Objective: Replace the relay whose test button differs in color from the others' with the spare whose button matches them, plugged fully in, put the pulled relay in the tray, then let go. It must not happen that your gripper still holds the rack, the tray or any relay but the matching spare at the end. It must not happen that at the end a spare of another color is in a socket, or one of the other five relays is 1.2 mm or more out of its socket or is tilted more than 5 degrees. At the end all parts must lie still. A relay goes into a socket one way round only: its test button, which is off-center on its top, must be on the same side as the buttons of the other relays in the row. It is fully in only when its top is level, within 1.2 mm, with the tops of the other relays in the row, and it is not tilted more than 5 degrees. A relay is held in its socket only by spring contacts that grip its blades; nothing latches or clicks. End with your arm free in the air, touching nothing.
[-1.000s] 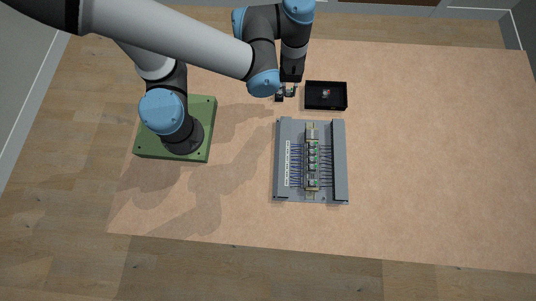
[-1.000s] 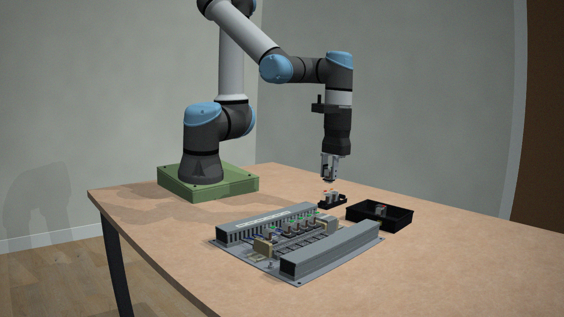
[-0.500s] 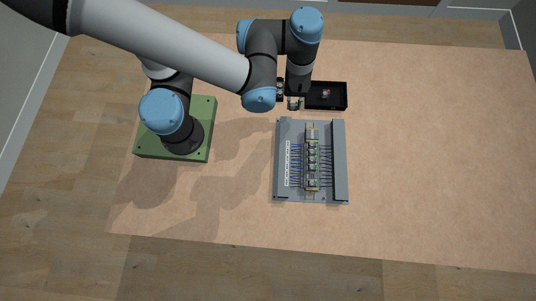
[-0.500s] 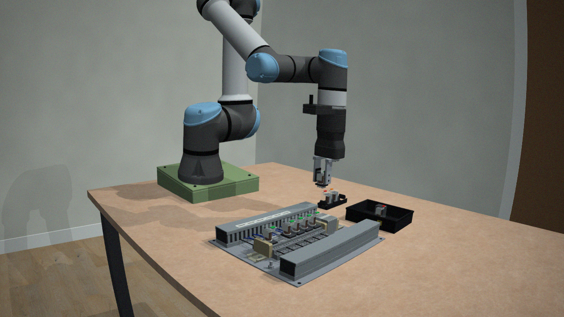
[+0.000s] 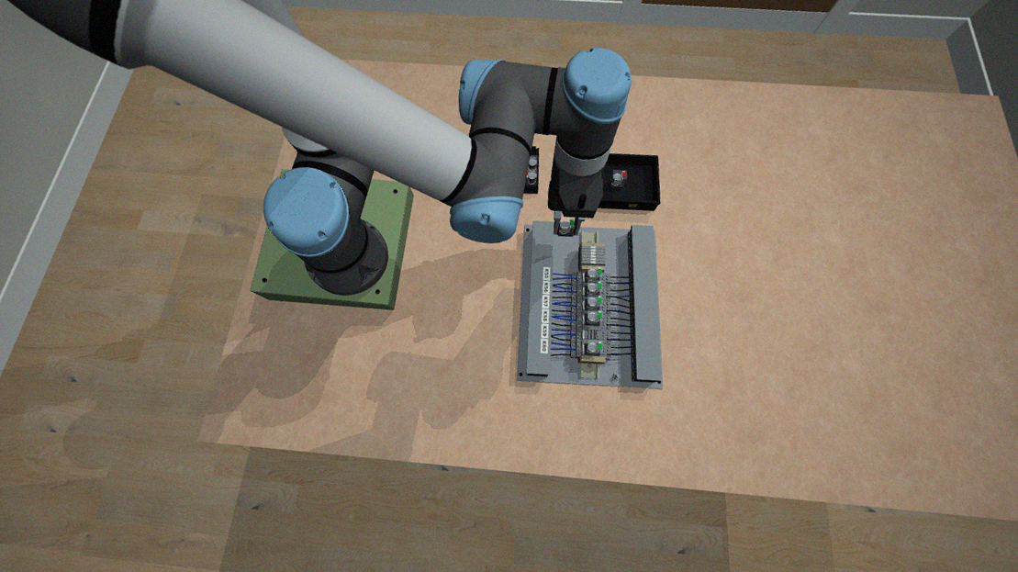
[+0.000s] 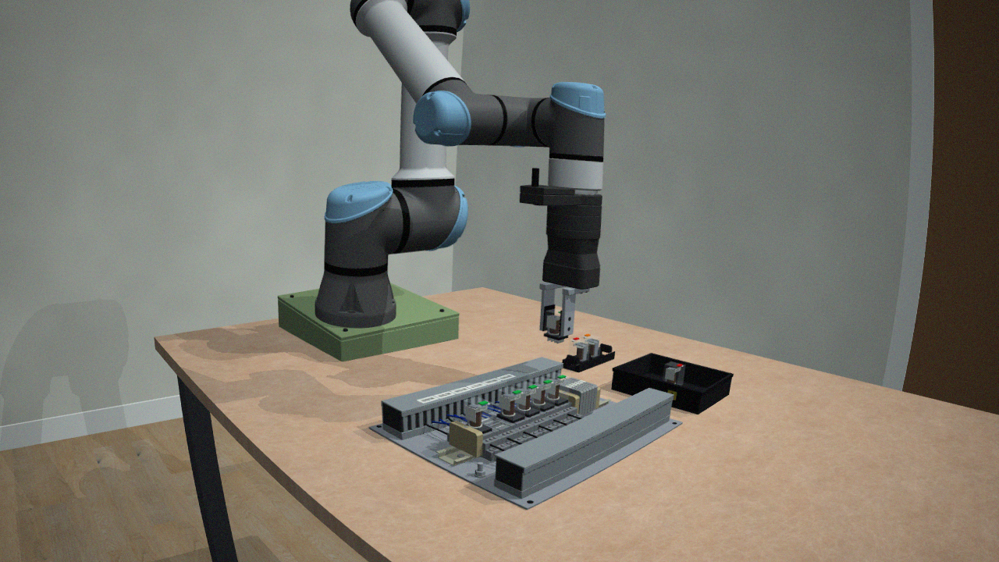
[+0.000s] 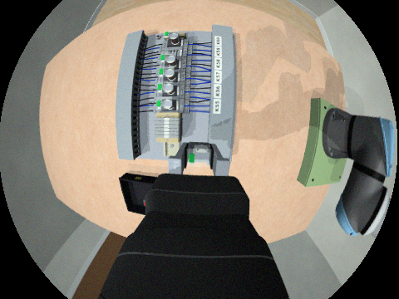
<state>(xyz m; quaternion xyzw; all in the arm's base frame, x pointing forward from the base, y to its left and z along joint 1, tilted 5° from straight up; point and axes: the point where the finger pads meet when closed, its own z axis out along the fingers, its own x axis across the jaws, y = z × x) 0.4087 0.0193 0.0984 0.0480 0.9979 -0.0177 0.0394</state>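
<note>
My gripper (image 5: 567,227) is shut on a spare relay with a green button (image 7: 191,158) and holds it in the air above the far end of the panel (image 5: 587,306). In the exterior view the gripper (image 6: 556,328) hangs well above the table, between the spare holder and the relay row. The row (image 5: 598,305) holds several relays with green buttons. One socket (image 6: 492,412) near the row's near end stands empty. The black tray (image 5: 630,182) holds a relay with a red button (image 6: 673,370).
A small black spare holder (image 6: 591,361) carries two relays, with a red and an orange button. Two tall grey wire ducts (image 6: 583,436) flank the relay row. The arm's green base (image 5: 333,250) stands to the left.
</note>
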